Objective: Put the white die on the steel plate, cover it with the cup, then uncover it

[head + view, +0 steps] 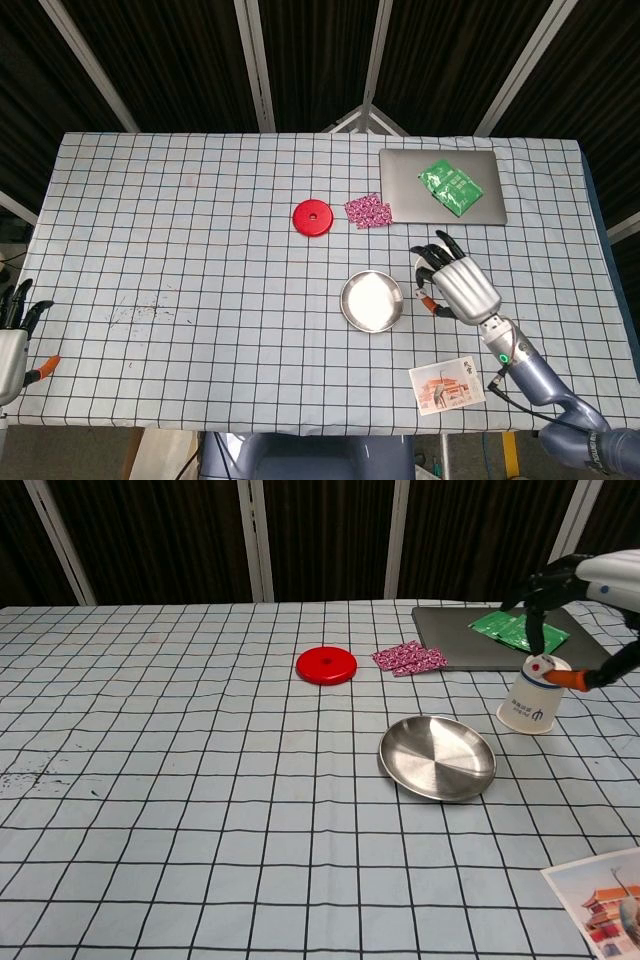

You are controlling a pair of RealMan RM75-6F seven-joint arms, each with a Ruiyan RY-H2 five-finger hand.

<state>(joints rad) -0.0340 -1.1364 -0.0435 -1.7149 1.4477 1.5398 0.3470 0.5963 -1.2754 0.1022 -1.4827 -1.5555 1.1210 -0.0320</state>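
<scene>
Right hand (590,585) pinches the small white die (541,665) at upper right, above the round steel plate's (437,757) right edge; left hand (12,345) fingers spread at lower left.

The right hand (585,585) pinches the white die (540,665) in its fingers (545,580), above the cup (535,694). The steel plate (437,758) lies bare on the bench (200,780).

We are seeing bare cloth lying open left of and near to the steel plate (437,757). Standing in the way at its far right is the cup (534,697), and the grey laptop (480,642) is blocking the far side.
</scene>
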